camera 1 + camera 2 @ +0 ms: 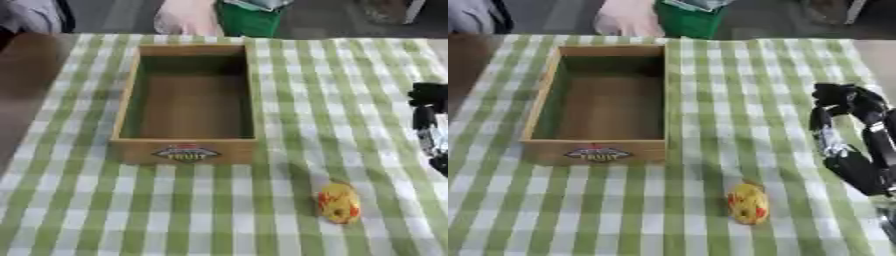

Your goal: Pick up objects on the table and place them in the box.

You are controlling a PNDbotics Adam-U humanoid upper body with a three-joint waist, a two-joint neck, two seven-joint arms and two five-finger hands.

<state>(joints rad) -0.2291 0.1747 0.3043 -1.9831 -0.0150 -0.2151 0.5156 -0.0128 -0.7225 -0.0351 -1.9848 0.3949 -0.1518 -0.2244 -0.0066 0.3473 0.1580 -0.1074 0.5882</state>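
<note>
An empty wooden box [187,150] with a "FRUIT" label on its near wall stands left of centre on the green-and-white checked cloth. A small yellow and red fruit-like object [747,203] lies on the cloth, near and to the right of the box. My right hand [839,131] comes in from the right edge, black, its fingers relaxed and holding nothing. It hovers right of and a little beyond the yellow object, apart from it. My left hand does not show.
A green container [249,21] stands just past the table's far edge. Bare brown tabletop [22,75] shows left of the cloth. Open cloth lies in front of the box and between the box and my right hand.
</note>
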